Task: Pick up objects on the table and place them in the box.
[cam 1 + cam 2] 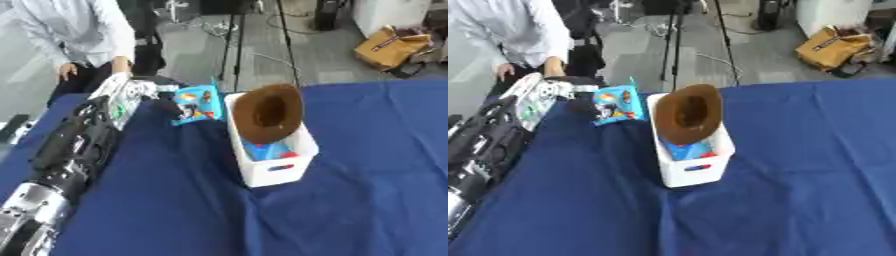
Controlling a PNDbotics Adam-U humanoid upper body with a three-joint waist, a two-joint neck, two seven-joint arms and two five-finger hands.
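Blue packet (pixel 196 104) — just left of white box (pixel 278 170) | left robot hand (pixel 164 107) touching packet — grip unclear

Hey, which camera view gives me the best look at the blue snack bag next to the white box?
The left eye view: the blue snack bag appears there, standing just left of the white box, with the left hand at its lower left edge. The right eye view shows the same bag at about the same size, nearer the picture's left.
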